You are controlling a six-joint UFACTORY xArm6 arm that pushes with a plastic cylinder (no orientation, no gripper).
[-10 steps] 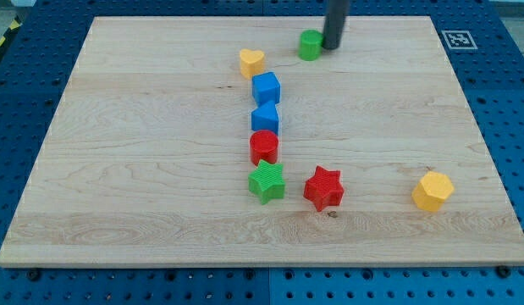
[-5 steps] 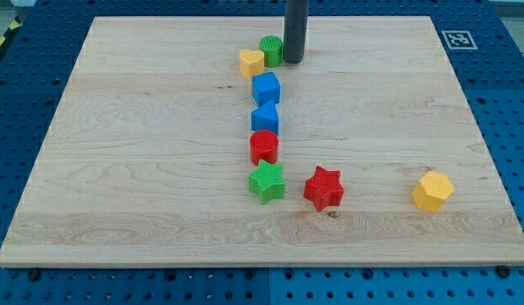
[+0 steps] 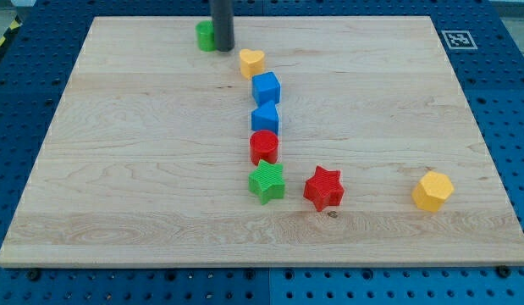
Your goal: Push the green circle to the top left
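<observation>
Green circle [image 3: 205,36]: small ridged green cylinder, partly hidden on its 3 o'clock side by the rod. It sits near the board's top edge, left of centre, with bare wood running from it toward 9 o'clock up to the top-left corner.

My tip [image 3: 223,48]: lower end of a straight dark rod, touching the green circle at its 3 o'clock side. The arm carries no claw, so there is nothing to spread or press together.

Wooden board [image 3: 118,169]: pale, grained, lying on a blue perforated base. Its whole left half is open; the far edge lies just at 12 o'clock of the green circle.

Yellow heart [image 3: 251,62]: near my tip, at about 4 o'clock, apart from it.

Column running toward 6 o'clock from the yellow heart: blue cube [image 3: 266,87], a second blue block [image 3: 265,118], red cylinder [image 3: 263,146], green star [image 3: 267,182], each close to or touching the next.

Red star [image 3: 323,188]: just at 3 o'clock of the green star.

Yellow hexagon [image 3: 432,190]: well apart, near the board's right edge.
</observation>
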